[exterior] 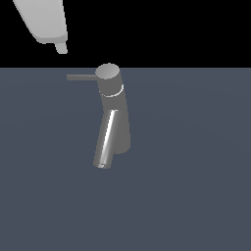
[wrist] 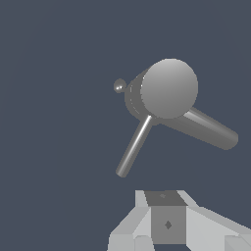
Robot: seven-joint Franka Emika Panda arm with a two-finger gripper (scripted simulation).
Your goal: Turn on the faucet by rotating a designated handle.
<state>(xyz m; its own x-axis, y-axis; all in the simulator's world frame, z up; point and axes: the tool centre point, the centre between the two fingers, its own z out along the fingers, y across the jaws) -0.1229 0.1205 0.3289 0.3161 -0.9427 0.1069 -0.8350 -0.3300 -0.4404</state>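
Observation:
The faucet (exterior: pixel 113 115) stands upright in the middle of the exterior view, its shiny slanted spout (exterior: pixel 106 139) pointing down toward the viewer. The handle (exterior: pixel 81 77), a thin dark rod, sticks out from the cylindrical cap toward the exterior view's left. My gripper (exterior: pixel 61 48) hangs above and to the left of the handle's free end, apart from it. Only one pale fingertip shows there. In the wrist view I look down on the faucet's cap (wrist: pixel 169 88), the slim handle (wrist: pixel 133 147) and the thicker spout (wrist: pixel 208 129). The gripper (wrist: pixel 167 230) holds nothing.
The faucet stands on a flat dark blue-grey surface (exterior: pixel 196 186). A small round knob (wrist: pixel 119 86) shows beside the cap in the wrist view.

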